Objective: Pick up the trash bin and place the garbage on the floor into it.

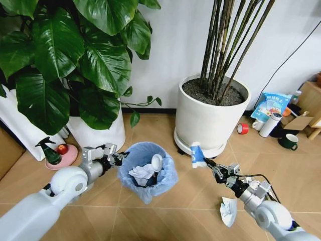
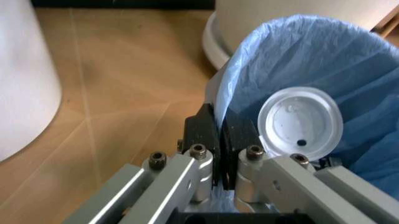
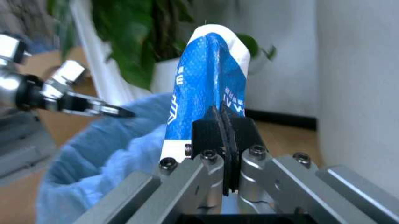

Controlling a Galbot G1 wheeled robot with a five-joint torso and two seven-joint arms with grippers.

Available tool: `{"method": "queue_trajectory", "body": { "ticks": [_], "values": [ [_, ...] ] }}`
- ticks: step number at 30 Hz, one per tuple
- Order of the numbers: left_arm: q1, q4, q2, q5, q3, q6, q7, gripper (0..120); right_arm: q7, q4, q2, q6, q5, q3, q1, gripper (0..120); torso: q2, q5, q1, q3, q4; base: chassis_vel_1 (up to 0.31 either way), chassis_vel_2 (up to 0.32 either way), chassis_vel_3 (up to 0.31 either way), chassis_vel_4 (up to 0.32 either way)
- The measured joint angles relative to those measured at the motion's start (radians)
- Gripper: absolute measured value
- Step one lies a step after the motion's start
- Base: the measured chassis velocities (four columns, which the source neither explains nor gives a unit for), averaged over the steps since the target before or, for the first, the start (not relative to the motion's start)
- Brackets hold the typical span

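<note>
The trash bin point(image 1: 146, 171), black with a light-blue bag over its rim, hangs above the floor point(image 1: 165, 211) at centre. My left gripper point(image 1: 119, 158) is shut on its rim, seen close in the left wrist view where the fingers point(image 2: 206, 128) pinch the bag point(image 2: 299, 60). Inside lie crumpled white paper point(image 1: 142, 174) and a white disc point(image 1: 156, 161), the disc point(image 2: 300, 123) also near the wrist camera. My right gripper point(image 1: 204, 162) is shut on a blue-white wrapper point(image 1: 196, 154), just right of the bin; the wrapper point(image 3: 206, 84) stands upright between the fingers. Another crumpled white paper point(image 1: 228, 210) lies on the floor.
A large white plant pot point(image 1: 210, 118) stands right behind the wrapper, another white pot point(image 1: 100, 133) with broad leaves behind the left arm. A green spray bottle point(image 1: 50, 152) sits at left. A red tape roll point(image 1: 243, 128), a bag, a mug and boxes lie at right.
</note>
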Motion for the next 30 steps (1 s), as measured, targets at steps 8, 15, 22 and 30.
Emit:
{"method": "queue_trajectory", "body": {
  "ticks": [8,15,22,30],
  "values": [
    [-0.018,-0.012,0.019,-0.006,0.055,-0.003,0.002,0,-0.067,0.015,-0.037,0.014,0.069,-0.075,0.088,0,0.0,-0.0006,0.0,0.0,0.0,0.0,0.0,0.0,0.0],
    [-0.062,0.005,0.021,-0.011,0.114,-0.014,0.002,0,-0.131,-0.029,-0.052,0.005,0.103,-0.151,0.164,0,0.0,-0.0005,0.0,0.0,0.0002,0.0,0.0,0.0,0.0],
    [-0.127,0.03,0.008,-0.012,0.189,-0.016,-0.006,0,-0.162,-0.115,-0.054,0.001,0.103,-0.262,0.262,0,0.0,-0.0002,0.0,0.0,0.0,0.0,0.0,0.0,0.0],
    [-0.169,0.038,-0.003,-0.02,0.229,-0.015,-0.009,0,-0.167,-0.182,-0.028,0.0,0.105,-0.372,0.364,0,0.0,-0.0004,0.0,0.0,0.0,0.0,0.0,0.0,0.0]
  ]
}}
